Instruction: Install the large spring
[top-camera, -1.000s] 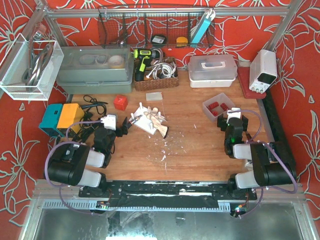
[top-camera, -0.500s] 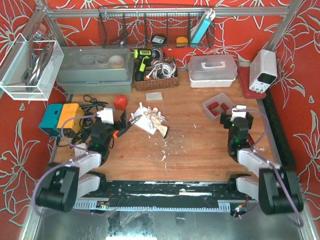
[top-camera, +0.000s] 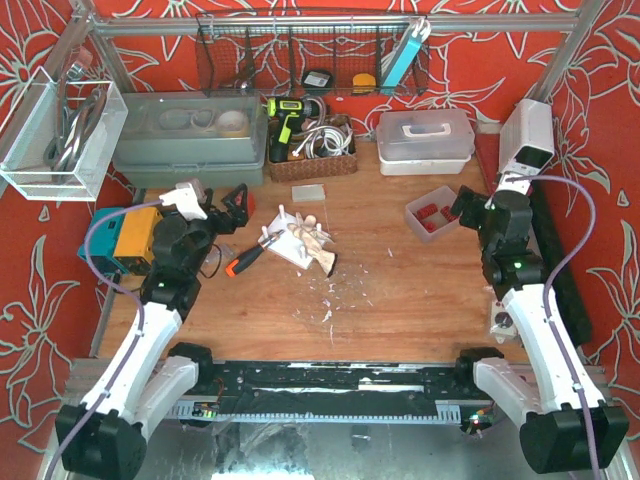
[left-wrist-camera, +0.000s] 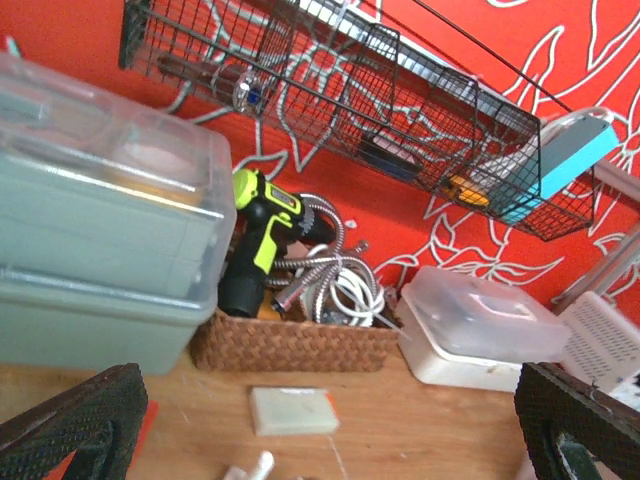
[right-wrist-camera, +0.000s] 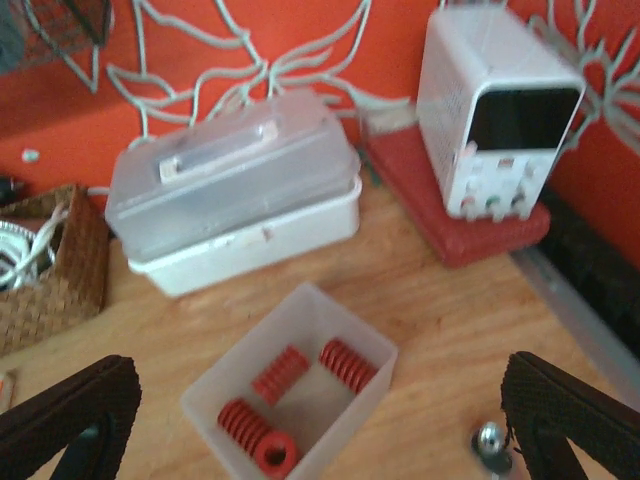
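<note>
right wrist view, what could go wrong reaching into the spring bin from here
1. The red springs lie crowded in the clear bin; the open right gripper might pinch two or pick a wrong one.
2. Coming down on the bin's wall could shove or tip it.

**Right wrist view.** The black textured fingers (right-wrist-camera: 70, 410) of the right end effector (right-wrist-camera: 320, 418) stand wide apart at the lower corners. Between them, a translucent white plastic bin (right-wrist-camera: 320, 398) on the wooden surface (right-wrist-camera: 450, 310) holds red coil springs (right-wrist-camera: 280, 373). Behind it are a white lidded plastic box (right-wrist-camera: 235, 190) and a white bench power supply (right-wrist-camera: 495, 110) on a red mat (right-wrist-camera: 450, 235). A brown woven basket (right-wrist-camera: 50, 270) sits at left.
</note>
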